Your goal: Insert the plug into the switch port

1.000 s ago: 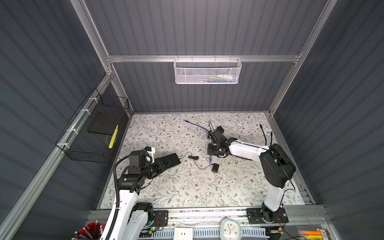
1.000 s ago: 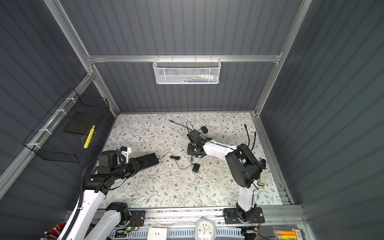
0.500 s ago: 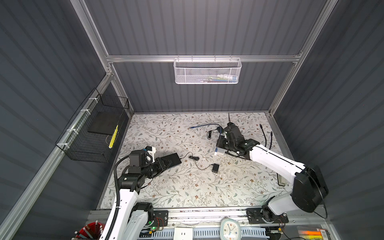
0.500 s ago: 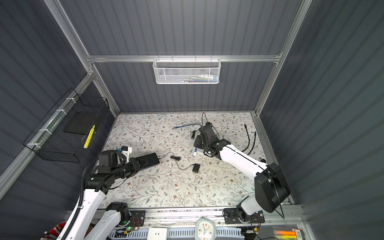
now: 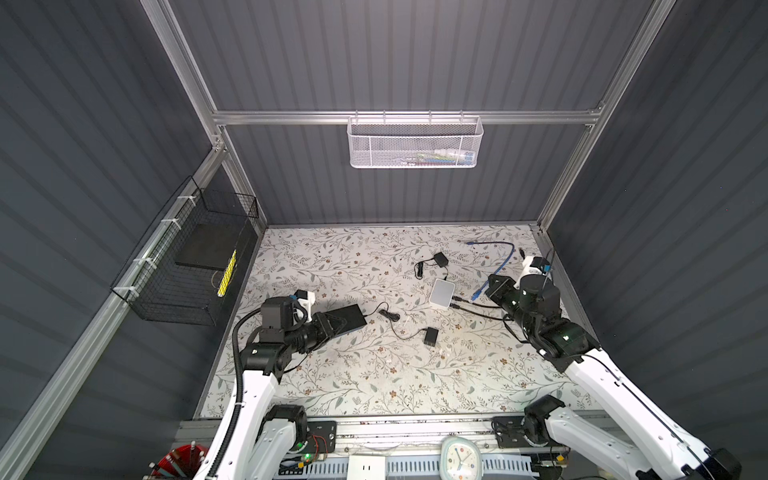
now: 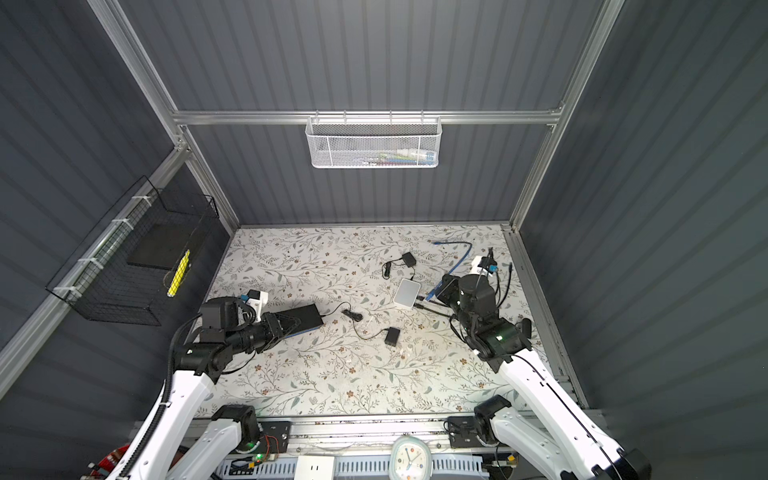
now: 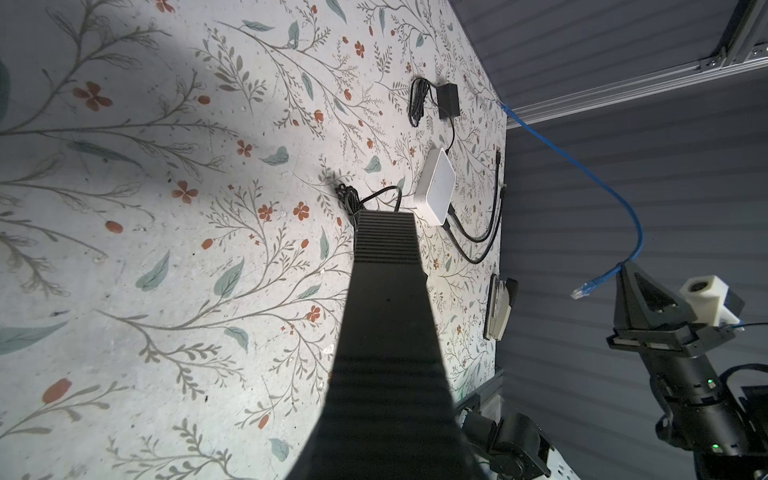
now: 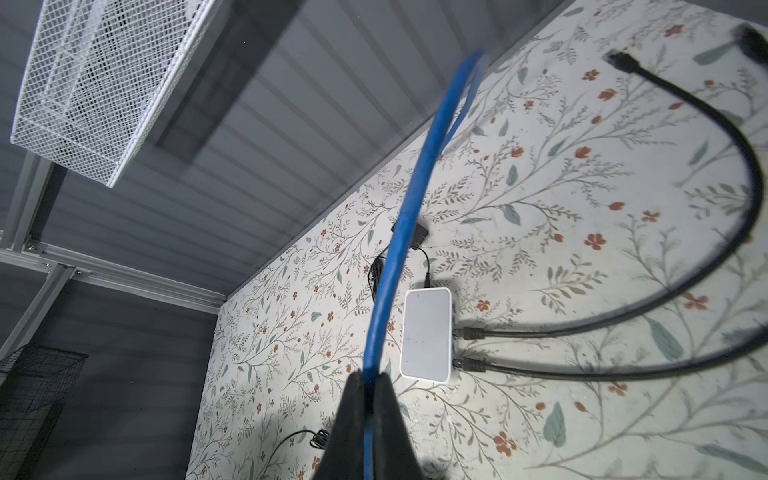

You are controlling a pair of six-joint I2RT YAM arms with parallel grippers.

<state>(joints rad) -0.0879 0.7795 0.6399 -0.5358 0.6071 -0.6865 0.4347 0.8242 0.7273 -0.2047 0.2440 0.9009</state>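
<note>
My left gripper is shut on one end of the flat black ribbed switch, which sticks out toward the table's middle in both top views. In the left wrist view the switch hides my fingers. My right gripper hangs at the right, shut on the blue cable a short way behind its clear plug. The plug dangles free beside the right gripper. In the right wrist view the cable runs between the shut fingers and the plug is hidden.
A small white box lies left of the right gripper, with two black cables plugged in. Two black power adapters and thin cords lie mid-table. A white mesh basket and a black wire basket hang on the walls.
The right arm has swung from over the white box to the right side, taking the blue cable with it and uncovering the box. The left arm and the switch have stayed put.
</note>
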